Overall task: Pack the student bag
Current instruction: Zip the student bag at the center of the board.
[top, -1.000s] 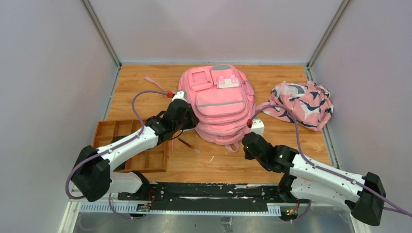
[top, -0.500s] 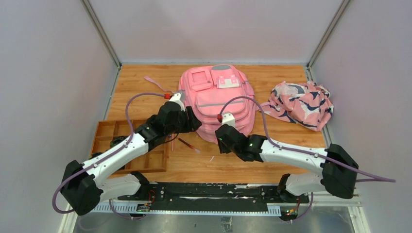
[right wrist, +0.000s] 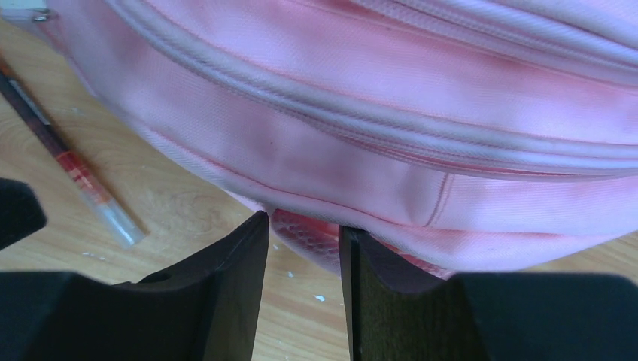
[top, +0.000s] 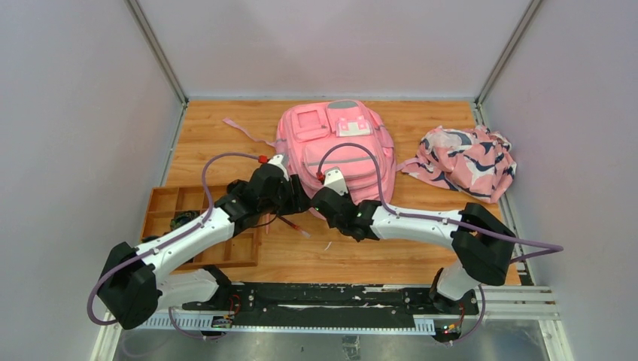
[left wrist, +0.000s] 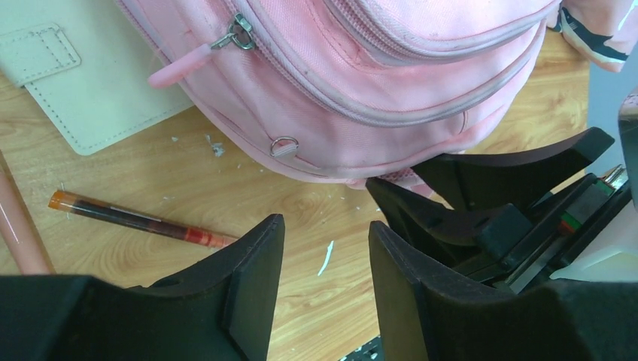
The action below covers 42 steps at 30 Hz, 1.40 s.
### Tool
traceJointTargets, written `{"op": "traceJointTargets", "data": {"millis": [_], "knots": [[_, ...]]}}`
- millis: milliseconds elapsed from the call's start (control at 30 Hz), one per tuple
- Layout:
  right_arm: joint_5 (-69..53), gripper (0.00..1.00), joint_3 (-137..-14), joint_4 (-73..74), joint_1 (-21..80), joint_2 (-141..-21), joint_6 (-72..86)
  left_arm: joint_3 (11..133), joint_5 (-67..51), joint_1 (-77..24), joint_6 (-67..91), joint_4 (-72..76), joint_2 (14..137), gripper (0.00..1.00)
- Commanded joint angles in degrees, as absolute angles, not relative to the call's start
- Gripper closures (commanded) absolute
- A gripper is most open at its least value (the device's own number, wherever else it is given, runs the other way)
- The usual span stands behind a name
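Note:
The pink student bag (top: 338, 147) lies flat at the middle of the table, front pockets up. My left gripper (top: 299, 200) is at its near left corner. In the left wrist view my left gripper (left wrist: 325, 223) is open and empty over bare wood just short of the bag (left wrist: 361, 68). My right gripper (top: 320, 203) is close beside it. In the right wrist view my right gripper (right wrist: 303, 223) is open, its jaws either side of a pink mesh piece under the bag's lower edge (right wrist: 361, 173). The right finger touches that piece.
A red-brown pen (top: 295, 225) lies on the wood near both grippers and shows in the left wrist view (left wrist: 139, 219). A cream case (left wrist: 90, 90) and a pink pencil (left wrist: 19, 226) lie left of the bag. A wooden tray (top: 180, 203) is left. A pink patterned cloth (top: 466, 162) is right.
My right arm has swung left along the bag's near edge, from its right part to near its middle, beside my left gripper. My left gripper has drawn back a little.

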<state>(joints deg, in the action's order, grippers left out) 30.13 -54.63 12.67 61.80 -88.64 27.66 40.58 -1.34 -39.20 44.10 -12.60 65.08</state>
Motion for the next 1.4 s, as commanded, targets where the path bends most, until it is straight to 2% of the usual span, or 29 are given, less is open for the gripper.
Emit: {"op": "traceJointTargets", "data": {"millis": [0, 367, 567, 633, 667, 1000, 1033, 1067, 1100, 1200, 1233, 1367], "knots": [[38.4, 0.56, -55.5, 14.9, 62.3, -88.9, 26.1, 39.7, -0.7, -39.5, 44.4, -12.7, 64.4, 0.47], [41.7, 0.59, -54.0, 10.4, 62.3, -90.5, 25.5, 38.7, -3.2, -39.5, 47.4, -8.6, 68.1, 0.44], [42.6, 0.82, -53.1, 9.1, 62.0, -88.6, 25.8, 38.9, -2.9, -39.5, 50.7, -3.9, 69.5, 0.36], [42.2, 0.91, -52.5, 8.8, 61.8, -87.2, 26.0, 39.1, -1.0, -39.5, 52.9, -4.2, 69.5, 0.34], [41.3, 0.99, -52.3, 8.6, 61.7, -86.6, 25.9, 38.7, -0.4, -39.5, 54.2, -3.5, 69.4, 0.33], [34.0, 1.00, -51.6, 10.2, 61.7, -80.3, 26.5, 39.7, 3.7, -39.7, 58.3, -0.2, 74.8, 0.31], [33.4, 1.00, -51.6, 10.6, 61.6, -79.9, 25.8, 40.0, 4.2, -39.7, 58.6, -0.3, 75.4, 0.34], [32.8, 1.00, -51.8, 10.9, 61.6, -79.8, 25.1, 40.3, 4.8, -39.7, 58.7, -0.3, 75.9, 0.41], [32.1, 1.00, -52.4, 11.9, 61.6, -79.9, 24.5, 40.6, 5.1, -39.7, 58.7, -0.2, 76.2, 0.51], [31.9, 1.00, -54.8, 17.7, 61.5, -80.6, 23.6, 42.0, 6.4, -39.6, 57.6, -1.6, 77.0, 0.92], [32.5, 1.00, -55.3, 19.5, 61.3, -80.6, 23.5, 42.5, 6.9, -39.5, 57.2, -2.7, 77.2, 1.00], [32.8, 1.00, -53.8, 23.1, 58.3, -78.3, 23.8, 42.9, 8.8, -38.6, 55.3, -4.9, 77.1, 1.00]]}}
